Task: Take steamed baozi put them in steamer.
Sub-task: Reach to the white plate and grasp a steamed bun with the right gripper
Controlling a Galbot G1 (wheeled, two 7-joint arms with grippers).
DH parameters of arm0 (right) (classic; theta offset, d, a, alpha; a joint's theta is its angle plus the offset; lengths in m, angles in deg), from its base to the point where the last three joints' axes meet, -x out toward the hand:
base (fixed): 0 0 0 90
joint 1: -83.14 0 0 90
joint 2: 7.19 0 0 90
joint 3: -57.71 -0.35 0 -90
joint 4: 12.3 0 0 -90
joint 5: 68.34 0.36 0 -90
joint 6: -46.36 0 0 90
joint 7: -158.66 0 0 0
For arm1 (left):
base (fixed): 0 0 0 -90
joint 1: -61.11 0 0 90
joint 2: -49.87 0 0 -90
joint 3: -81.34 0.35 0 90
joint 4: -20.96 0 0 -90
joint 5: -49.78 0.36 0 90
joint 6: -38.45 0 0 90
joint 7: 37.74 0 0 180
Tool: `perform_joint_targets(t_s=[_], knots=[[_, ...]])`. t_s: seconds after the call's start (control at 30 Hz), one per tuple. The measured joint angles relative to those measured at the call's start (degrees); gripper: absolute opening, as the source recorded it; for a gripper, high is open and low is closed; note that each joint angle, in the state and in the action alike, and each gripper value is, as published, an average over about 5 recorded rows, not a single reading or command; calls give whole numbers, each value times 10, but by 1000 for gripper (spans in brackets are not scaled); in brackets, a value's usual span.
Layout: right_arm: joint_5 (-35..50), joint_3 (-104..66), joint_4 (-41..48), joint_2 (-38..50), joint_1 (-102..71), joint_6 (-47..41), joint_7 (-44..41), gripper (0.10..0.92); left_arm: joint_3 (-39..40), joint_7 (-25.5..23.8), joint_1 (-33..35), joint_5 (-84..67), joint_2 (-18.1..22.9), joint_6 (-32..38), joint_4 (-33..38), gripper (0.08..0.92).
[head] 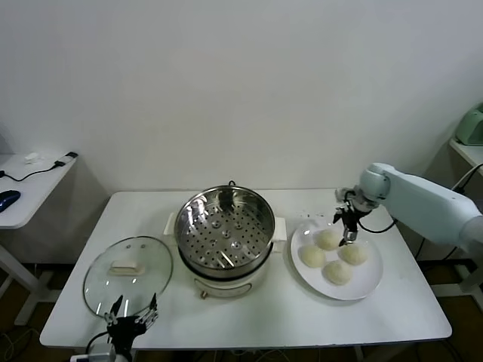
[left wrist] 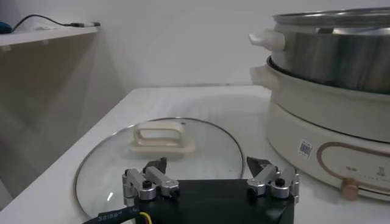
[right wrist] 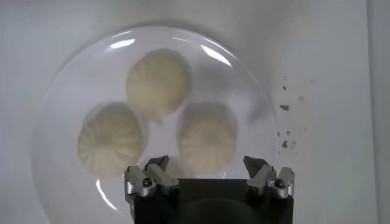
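On the white tabletop [head: 249, 317] the steamer [head: 225, 230] stands in the middle, its perforated tray bare; just beside it on the robot's right lies a white plate [head: 368, 283] carrying four steamed baozi [head: 337, 272] clustered together; the right gripper [head: 348, 238] hangs over the plate's far edge, fingers spread and holding nothing, nearest the rearmost bun; a glass lid [head: 128, 273] lies flat on the steamer's other side; the left gripper [head: 130, 323] waits, spread wide, at the lid's near rim.
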Motion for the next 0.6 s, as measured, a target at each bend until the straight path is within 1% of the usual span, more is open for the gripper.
perform_joint_targets(t_s=[0.23, 0.5, 0.6], knots=[[-13, -20, 31, -20, -19, 0, 4, 812, 4, 0, 1, 6, 3, 2, -1, 823], [-19, -34, 42, -27, -31, 3, 3, 671, 9, 0, 4, 12, 5, 4, -1, 823], [-20, -36, 41, -27, -30, 7, 1, 643, 11, 0, 4, 16, 7, 5, 0, 823]])
